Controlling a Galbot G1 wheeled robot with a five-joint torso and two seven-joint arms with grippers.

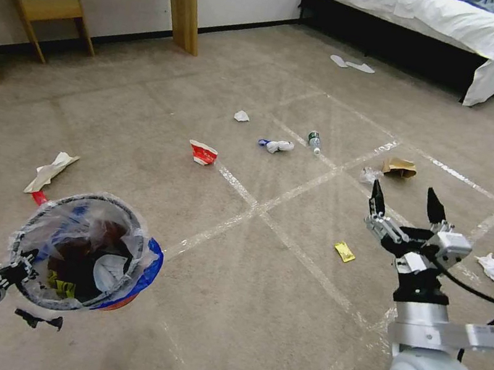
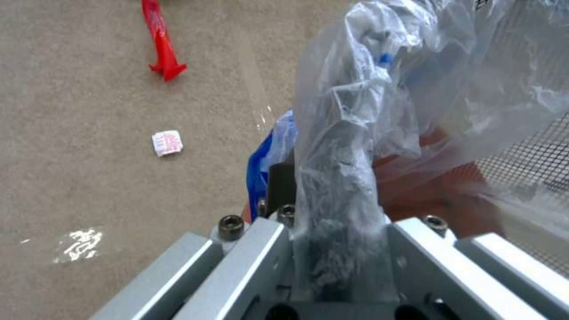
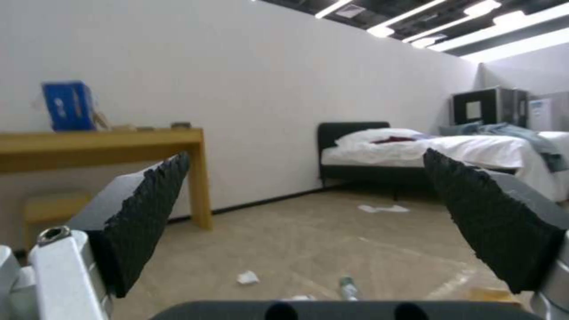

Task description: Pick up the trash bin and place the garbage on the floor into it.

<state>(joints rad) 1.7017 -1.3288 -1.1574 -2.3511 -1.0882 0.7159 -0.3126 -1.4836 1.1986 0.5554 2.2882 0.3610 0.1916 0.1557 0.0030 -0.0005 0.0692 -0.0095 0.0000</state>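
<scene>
Bin (image 1: 86,253) sits lower left of the head view, held off the floor (image 1: 252,311) by the left gripper (image 1: 18,269), mouth tilted up toward the camera. Left wrist view: jaws clamped on the bin's rim with the liner (image 2: 367,115) bunched between them, so rim and bag are pinned together. My read: the rim grip keeps the mouth free for drops from the other arm.

Inside the bin: crinkled liner, a white wad, something yellow low down, dark interior; the rest I can't make out.

Right gripper (image 1: 405,205) is mid-right in the head view, raised, fingers pointing up and away, jaws wide apart and holding nothing. It looks staged for a pick.

Garbage on the floor: yellow wrapper (image 1: 344,251) nearest the right gripper, white tissue (image 1: 492,267) at the right edge, brown bag (image 1: 400,167), bottle (image 1: 314,140), a white wad (image 1: 278,146), crushed cup (image 1: 203,153) at centre, small tissue (image 1: 241,116) above it, paper scrap (image 1: 50,171) at left above the bin.

Slippers (image 1: 352,65) lie upper centre near the bed (image 1: 424,16); not trash.
</scene>
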